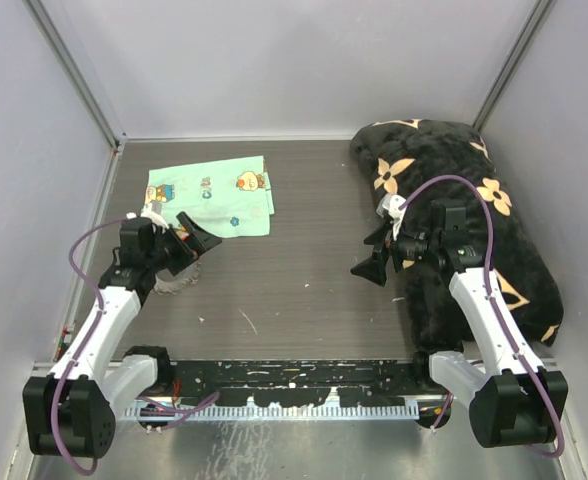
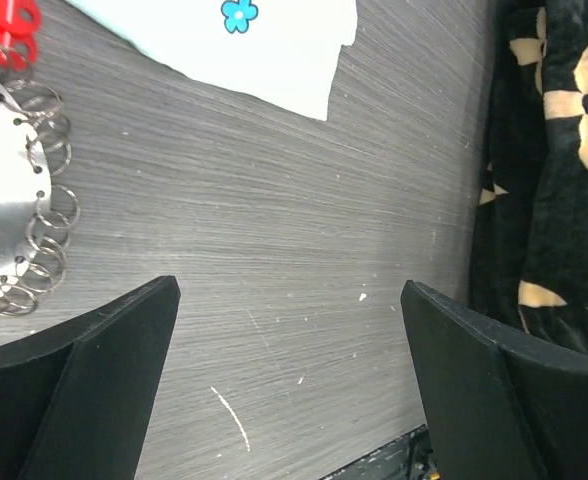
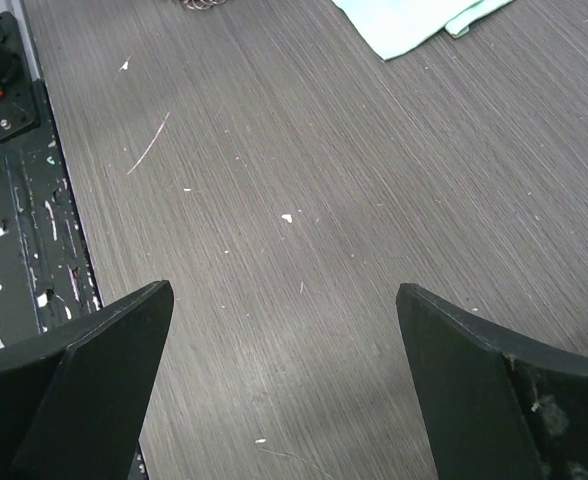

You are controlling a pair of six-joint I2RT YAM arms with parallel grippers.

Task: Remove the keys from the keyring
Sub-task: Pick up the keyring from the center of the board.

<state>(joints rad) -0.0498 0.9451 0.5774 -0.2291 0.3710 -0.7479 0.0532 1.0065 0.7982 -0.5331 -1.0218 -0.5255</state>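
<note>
Silver keyring (image 2: 4,190) w/ keys (image 2: 4,20) lies on desk (image 2: 274,200) beside left tool (image 2: 289,290); it & right tool (image 3: 284,290) gape empty, prob. pre-grasp.

Keyring (image 1: 181,283) sits left on the table (image 1: 304,270), just before the cloth (image 1: 212,198); blanket (image 1: 454,190) fills the right. They're well apart.

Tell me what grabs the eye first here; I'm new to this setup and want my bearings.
A big black plush blanket with tan flowers runs along the right side of the grey table, beside the open right gripper. At far left lies a mint-green cartoon-print cloth; just nearer, by the open left gripper, sits a silver keyring fringed with small rings, red-headed keys at its edge.
</note>
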